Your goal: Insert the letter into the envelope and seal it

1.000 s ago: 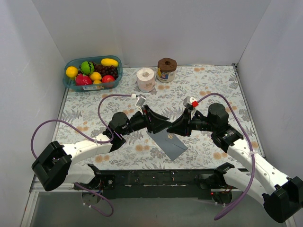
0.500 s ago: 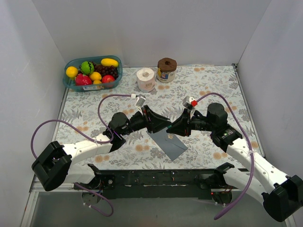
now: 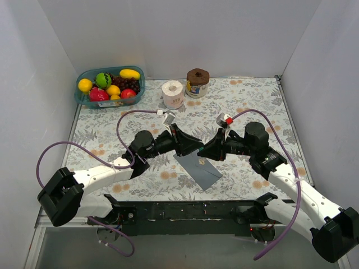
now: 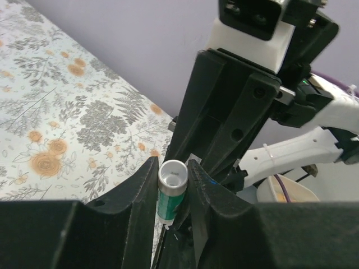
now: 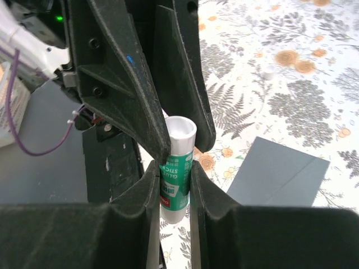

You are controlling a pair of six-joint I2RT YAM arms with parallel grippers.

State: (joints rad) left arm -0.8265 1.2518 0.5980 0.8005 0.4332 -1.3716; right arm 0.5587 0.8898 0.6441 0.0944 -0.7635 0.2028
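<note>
A green-and-white glue stick hangs in the air between both grippers. My right gripper is shut on its labelled body. My left gripper comes from the opposite side, and both its fingers press on the stick's silver-white end. In the top view the left gripper and the right gripper meet tip to tip just above the far edge of the envelope. It lies flat and dark grey on the floral cloth, and the right wrist view also shows this envelope. The letter is out of view.
A fruit basket stands at the back left. A toilet roll and a brown-lidded jar stand at the back centre. A small white cap-like thing lies on the cloth. White walls enclose the table on three sides.
My left gripper's jaws have narrowed onto the end of the glue stick. Both grippers have stayed almost in place.
</note>
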